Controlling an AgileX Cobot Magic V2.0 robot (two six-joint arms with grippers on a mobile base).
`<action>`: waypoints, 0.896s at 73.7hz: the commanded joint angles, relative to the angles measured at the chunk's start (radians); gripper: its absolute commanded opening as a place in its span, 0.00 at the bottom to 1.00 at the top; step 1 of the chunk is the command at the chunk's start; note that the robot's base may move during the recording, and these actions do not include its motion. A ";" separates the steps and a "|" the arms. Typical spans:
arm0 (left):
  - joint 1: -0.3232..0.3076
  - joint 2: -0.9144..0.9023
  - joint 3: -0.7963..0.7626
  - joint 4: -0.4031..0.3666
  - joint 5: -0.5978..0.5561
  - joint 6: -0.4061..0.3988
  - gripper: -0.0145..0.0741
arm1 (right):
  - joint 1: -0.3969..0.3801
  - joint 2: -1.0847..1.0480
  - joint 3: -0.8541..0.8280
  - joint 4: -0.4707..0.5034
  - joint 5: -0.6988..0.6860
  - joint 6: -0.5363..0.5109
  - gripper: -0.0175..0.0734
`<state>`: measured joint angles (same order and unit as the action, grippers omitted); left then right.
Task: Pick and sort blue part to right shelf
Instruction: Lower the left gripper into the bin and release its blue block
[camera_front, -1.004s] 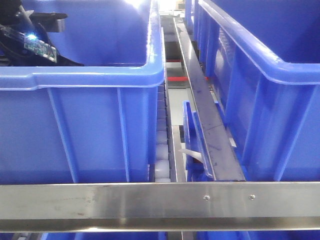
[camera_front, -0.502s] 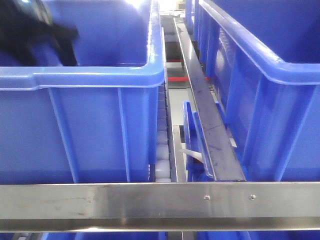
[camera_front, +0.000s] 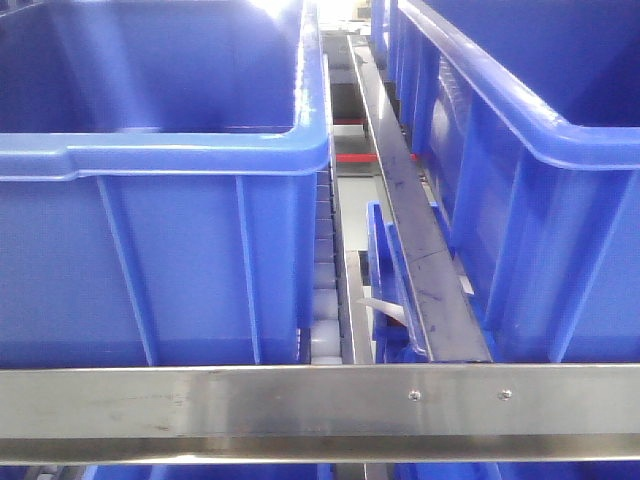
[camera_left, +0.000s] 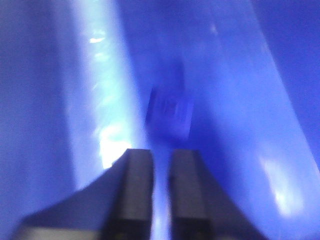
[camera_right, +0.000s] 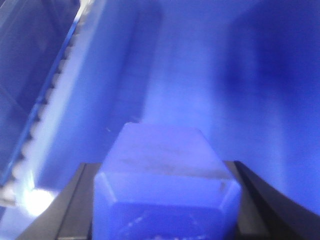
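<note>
Blue part (camera_right: 165, 175) clamped; left arm gone.

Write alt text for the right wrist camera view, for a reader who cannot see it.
A blue box-shaped plastic part is gripped between the right gripper's dark fingers, filling the lower centre of the blurred frame. Behind it is smooth blue bin wall, and a row of white rollers runs diagonally along the left edge.

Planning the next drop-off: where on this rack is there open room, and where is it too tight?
The left bin shows an open interior in the front view. The gap between it and the right bin is crowded by roller tracks, a steel divider and a blue piece.
</note>
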<state>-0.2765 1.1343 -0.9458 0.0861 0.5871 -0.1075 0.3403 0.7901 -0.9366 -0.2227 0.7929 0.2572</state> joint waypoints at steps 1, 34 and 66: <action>-0.007 -0.120 0.032 0.008 -0.107 0.001 0.31 | -0.007 0.111 -0.099 0.002 -0.076 0.003 0.42; -0.007 -0.575 0.256 0.057 -0.127 0.001 0.31 | -0.278 0.550 -0.381 0.107 0.012 -0.152 0.42; -0.007 -0.784 0.271 0.057 0.010 0.001 0.31 | -0.317 0.914 -0.463 0.106 -0.159 -0.236 0.42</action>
<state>-0.2765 0.3583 -0.6485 0.1377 0.6407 -0.1075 0.0293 1.7015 -1.3578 -0.1021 0.7355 0.0371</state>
